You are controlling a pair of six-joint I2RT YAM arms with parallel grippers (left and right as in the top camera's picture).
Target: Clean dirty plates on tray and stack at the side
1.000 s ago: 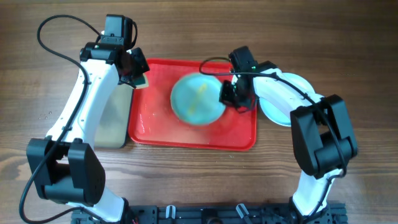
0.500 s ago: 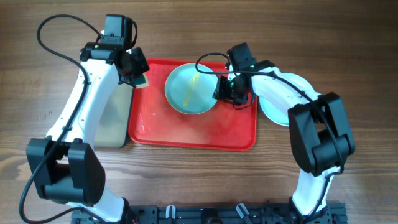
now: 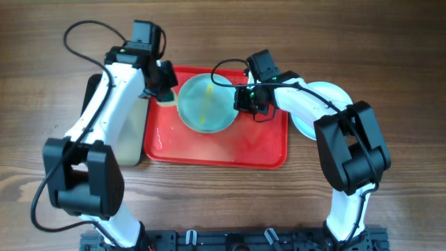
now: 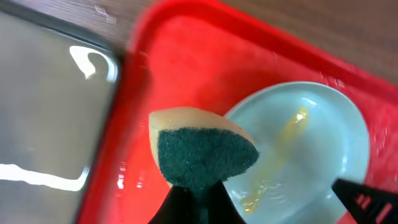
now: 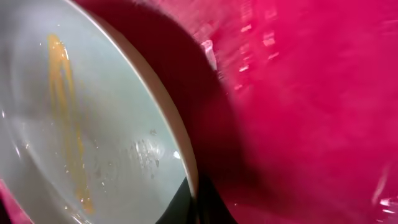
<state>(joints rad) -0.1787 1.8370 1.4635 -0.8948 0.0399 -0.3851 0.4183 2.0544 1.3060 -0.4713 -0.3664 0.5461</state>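
Observation:
A light blue plate (image 3: 205, 103) with a yellow smear is held tilted over the far part of the red tray (image 3: 258, 150). My right gripper (image 3: 242, 98) is shut on the plate's right rim; the rim (image 5: 177, 134) and the smear show in the right wrist view. My left gripper (image 3: 166, 93) is shut on a green sponge (image 4: 204, 155), just left of the plate (image 4: 311, 134), not clearly touching it. Another plate lies to the right of the tray, partly hidden by the right arm.
A black-rimmed tray with a beige inside (image 3: 124, 139) lies against the red tray's left side, also in the left wrist view (image 4: 50, 112). Wet streaks shine on the red tray floor. Bare wood table lies all around.
The right gripper has carried the tilted plate left and toward the tray's far edge. The left gripper with the sponge has moved right, up to the plate's left rim.

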